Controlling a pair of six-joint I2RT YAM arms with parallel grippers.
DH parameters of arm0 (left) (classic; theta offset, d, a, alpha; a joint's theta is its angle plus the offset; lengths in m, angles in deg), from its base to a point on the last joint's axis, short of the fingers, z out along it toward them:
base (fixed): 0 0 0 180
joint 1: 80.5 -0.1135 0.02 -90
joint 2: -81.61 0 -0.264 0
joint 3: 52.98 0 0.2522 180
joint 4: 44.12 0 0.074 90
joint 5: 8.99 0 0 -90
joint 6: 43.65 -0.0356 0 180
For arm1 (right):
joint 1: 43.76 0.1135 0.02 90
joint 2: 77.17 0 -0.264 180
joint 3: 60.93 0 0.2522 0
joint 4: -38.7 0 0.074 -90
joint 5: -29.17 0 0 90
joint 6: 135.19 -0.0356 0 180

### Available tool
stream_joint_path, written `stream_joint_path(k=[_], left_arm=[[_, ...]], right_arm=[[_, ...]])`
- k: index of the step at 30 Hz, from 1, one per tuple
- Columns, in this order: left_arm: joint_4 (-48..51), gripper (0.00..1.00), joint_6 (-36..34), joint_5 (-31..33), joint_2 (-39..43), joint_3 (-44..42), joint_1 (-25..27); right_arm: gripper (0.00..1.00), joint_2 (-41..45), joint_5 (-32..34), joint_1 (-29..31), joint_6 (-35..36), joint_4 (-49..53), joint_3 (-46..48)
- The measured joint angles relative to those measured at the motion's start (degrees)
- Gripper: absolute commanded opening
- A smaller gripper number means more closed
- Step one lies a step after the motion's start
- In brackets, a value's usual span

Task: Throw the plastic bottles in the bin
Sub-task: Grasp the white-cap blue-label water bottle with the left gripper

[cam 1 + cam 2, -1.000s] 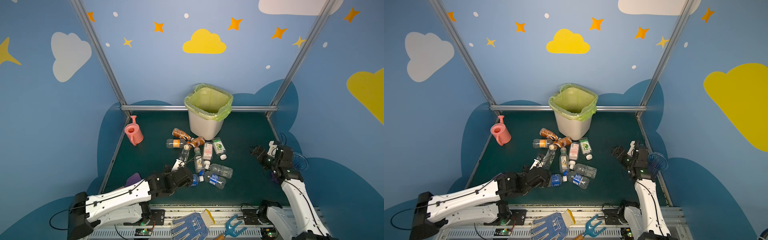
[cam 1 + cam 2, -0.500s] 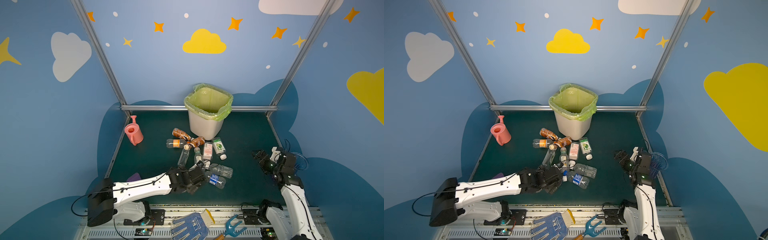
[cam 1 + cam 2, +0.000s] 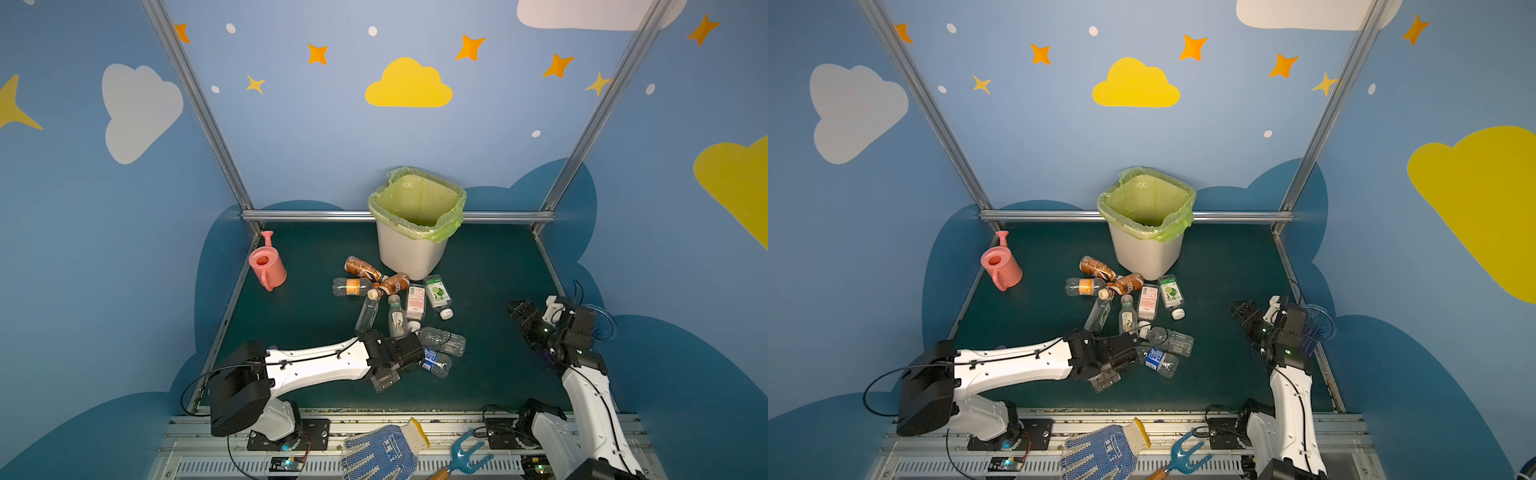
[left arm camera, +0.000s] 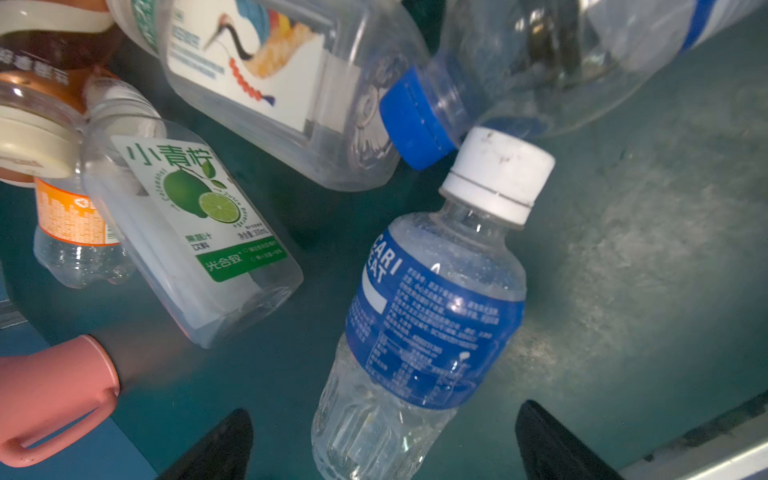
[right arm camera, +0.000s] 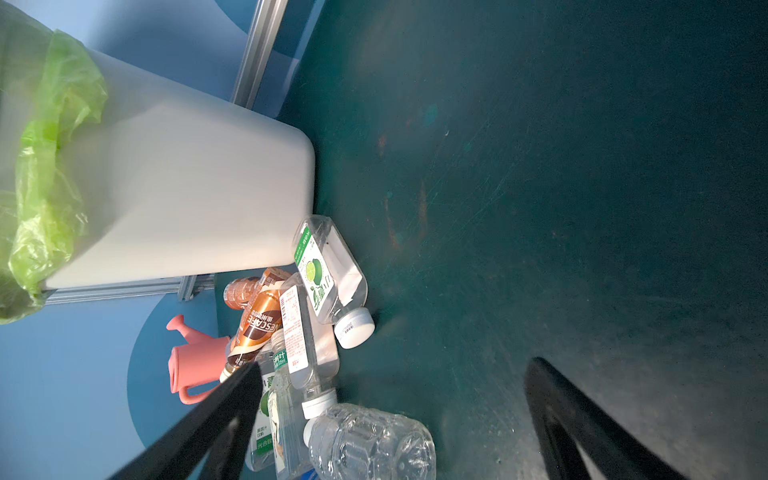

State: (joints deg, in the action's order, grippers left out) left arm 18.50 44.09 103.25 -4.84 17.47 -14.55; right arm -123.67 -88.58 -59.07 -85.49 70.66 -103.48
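Note:
Several plastic bottles (image 3: 395, 307) lie in a heap on the dark green table in front of the bin (image 3: 415, 249), an off-white basket with a light-green bag, seen in both top views (image 3: 1148, 253). My left gripper (image 3: 415, 359) is low at the near end of the heap. It is open, and the base of a blue-labelled bottle (image 4: 432, 316) lies on the table between its fingers (image 4: 224, 444), untouched. The right gripper (image 3: 519, 311) hovers open and empty near the table's right edge, pointing toward the heap. A crumpled clear bottle (image 5: 370, 444) lies ahead of it.
A pink watering can (image 3: 268, 266) stands at the back left by the metal frame. A knitted blue-dotted glove (image 3: 382, 453) and a blue hand fork (image 3: 465, 455) lie on the front rail. A blue mesh cup (image 3: 1318, 322) sits behind the right arm.
My left arm has stretched to the right along the table's front, bringing its open gripper up to the blue-labelled bottle. The right arm has shifted only slightly.

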Motion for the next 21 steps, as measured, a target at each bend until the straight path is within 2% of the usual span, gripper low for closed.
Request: stream_joint_path(k=[7,16,18,21], left_arm=[[-0.98,0.94,-3.41,-1.29,-6.93,0.07,-2.93],[-1.49,0.69,-5.77,-4.26,-8.41,0.33,-3.8],[-1.38,0.66,-5.95,-4.81,-8.41,0.48,-3.67],[-1.07,0.58,-5.95,-5.18,-7.96,0.61,-3.41]], right_arm=[[0.98,-0.31,-0.48,-0.63,0.02,-0.44,0.0],[0.98,-1.6,-0.81,-2.12,0.2,-0.5,0.0],[0.98,-2.19,-0.9,-2.43,0.22,-0.55,0.0],[0.98,-2.67,-1.11,-2.75,0.28,-0.92,0.0]])
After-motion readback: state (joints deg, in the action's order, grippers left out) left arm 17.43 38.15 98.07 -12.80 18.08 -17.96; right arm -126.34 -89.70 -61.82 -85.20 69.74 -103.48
